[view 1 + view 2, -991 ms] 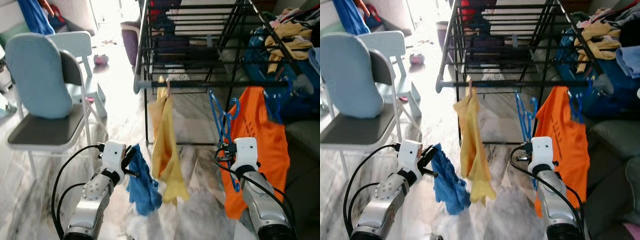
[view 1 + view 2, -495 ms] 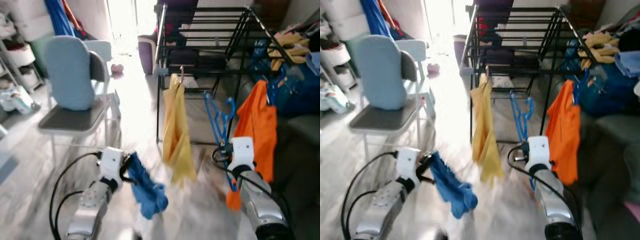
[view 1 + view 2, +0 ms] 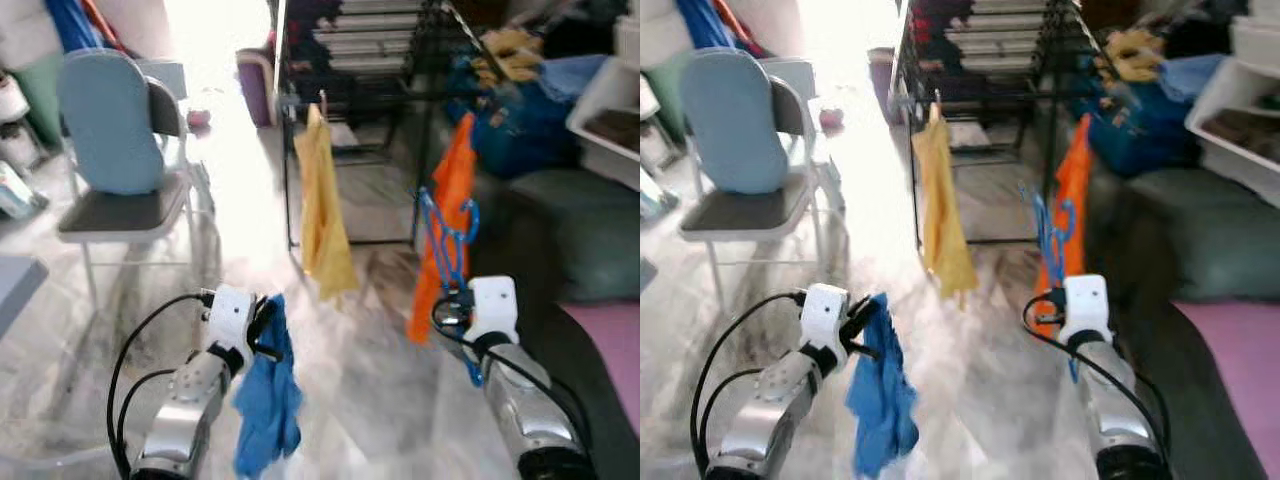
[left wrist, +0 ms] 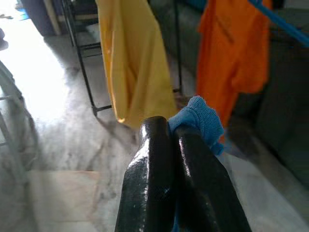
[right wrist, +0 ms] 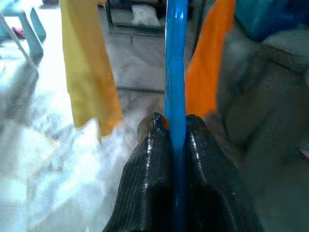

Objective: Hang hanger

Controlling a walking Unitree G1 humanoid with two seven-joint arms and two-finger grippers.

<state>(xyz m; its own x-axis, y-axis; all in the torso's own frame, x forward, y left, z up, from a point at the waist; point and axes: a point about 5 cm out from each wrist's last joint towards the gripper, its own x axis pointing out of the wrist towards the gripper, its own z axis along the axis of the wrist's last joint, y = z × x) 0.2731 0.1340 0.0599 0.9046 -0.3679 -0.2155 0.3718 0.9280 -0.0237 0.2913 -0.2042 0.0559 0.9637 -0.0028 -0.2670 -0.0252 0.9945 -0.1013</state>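
Observation:
My right gripper (image 3: 452, 300) is shut on a blue plastic hanger (image 3: 446, 232), held upright at the lower right; the wrist view shows the blue hanger (image 5: 175, 72) bar pinched between the black fingers (image 5: 150, 159). At the lower left my left gripper (image 3: 268, 325) is shut on a blue cloth (image 3: 268, 400) that hangs down from it; the blue cloth (image 4: 199, 118) bunches at the fingertips. Ahead stands a black drying rack (image 3: 370, 60) with a yellow garment (image 3: 322, 200) and an orange shirt (image 3: 448, 210) hanging from its front rail.
A grey folding chair (image 3: 120, 210) with a light-blue cushion (image 3: 105, 120) stands at the left. A dark sofa (image 3: 570, 240) lies to the right, with a blue bag and piled clothes (image 3: 520, 70) behind it. Pale marble floor (image 3: 360, 350) spreads between me and the rack.
The camera has pulled back and shifted, so the rack looks farther and smaller. The blue cloth now hangs straighter. Both grippers keep their holds.

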